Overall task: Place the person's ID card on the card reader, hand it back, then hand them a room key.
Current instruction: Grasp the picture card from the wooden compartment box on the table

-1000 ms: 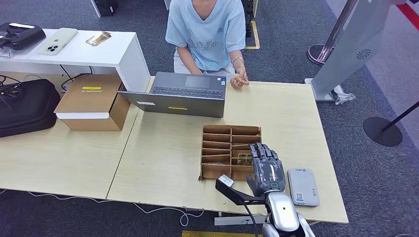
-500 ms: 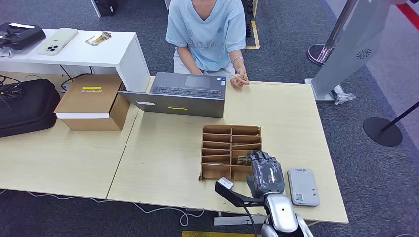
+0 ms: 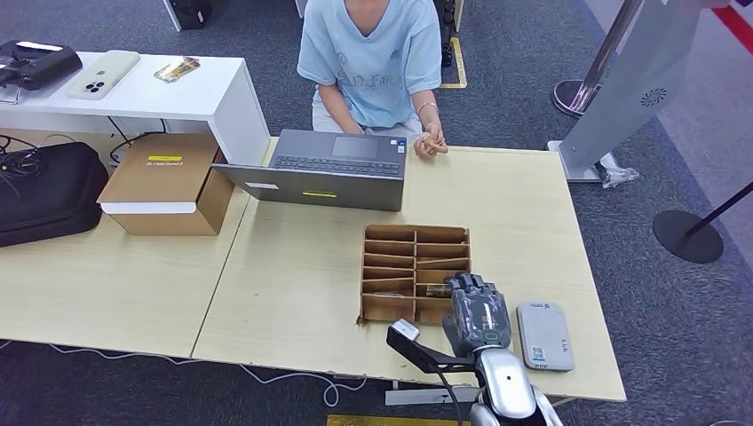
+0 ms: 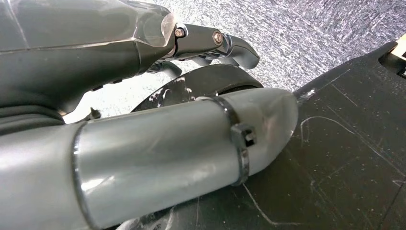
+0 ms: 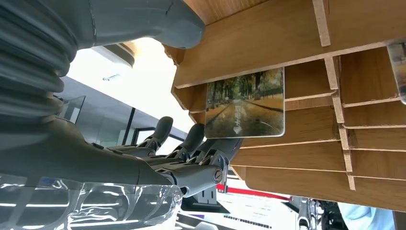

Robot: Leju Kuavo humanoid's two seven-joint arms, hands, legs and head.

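Wooden table (image 3: 293,275) on grey carpet (image 3: 675,293)

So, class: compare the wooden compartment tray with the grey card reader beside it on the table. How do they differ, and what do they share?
The wooden tray is brown and split into open slots by dividers; the card reader is a grey, closed slab with a flat top. The tray is the larger of the two. The tray holds a card, which the right hand reaches for; nothing lies on the reader. Both rest flat on the table.

We see a room key card (image 5: 245,103) printed with a green-and-amber tree-lined road, a brown wooden divider tray (image 3: 415,244), a pale grey card reader (image 3: 544,335), and the person's light blue shirt (image 3: 373,53).
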